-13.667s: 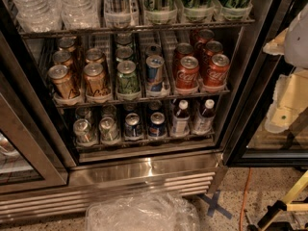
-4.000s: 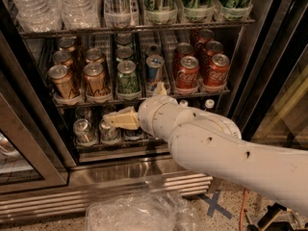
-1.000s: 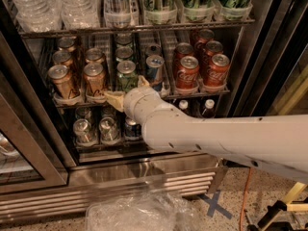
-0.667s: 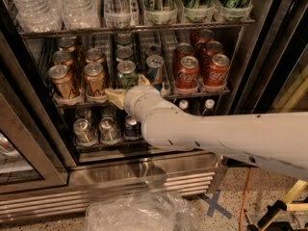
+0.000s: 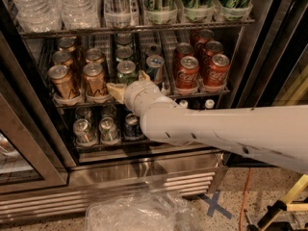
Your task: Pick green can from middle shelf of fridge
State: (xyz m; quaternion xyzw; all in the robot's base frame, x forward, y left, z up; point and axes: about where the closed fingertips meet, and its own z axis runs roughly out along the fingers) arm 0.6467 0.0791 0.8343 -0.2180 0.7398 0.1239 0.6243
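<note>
The green can (image 5: 126,69) stands at the front of its lane on the middle shelf (image 5: 210,90) of the fridge (image 5: 144,166); only its silver top and upper body show. My gripper (image 5: 128,83) is right in front of it and covers its lower body. One fingertip (image 5: 113,89) is at the can's left and the other at its right, spread apart and open. My white arm reaches in from the lower right.
Gold cans (image 5: 94,78) stand left of the green can; a blue-and-silver can (image 5: 155,65) and red cans (image 5: 186,71) stand to its right. Water bottles (image 5: 33,4) and tall cans fill the rack above, silver cans (image 5: 83,130) the rack below. A clear plastic bag (image 5: 139,211) lies on the floor.
Over the last second my gripper has crept up and in, so its fingers now stand either side of the green can. The cans have not moved.
</note>
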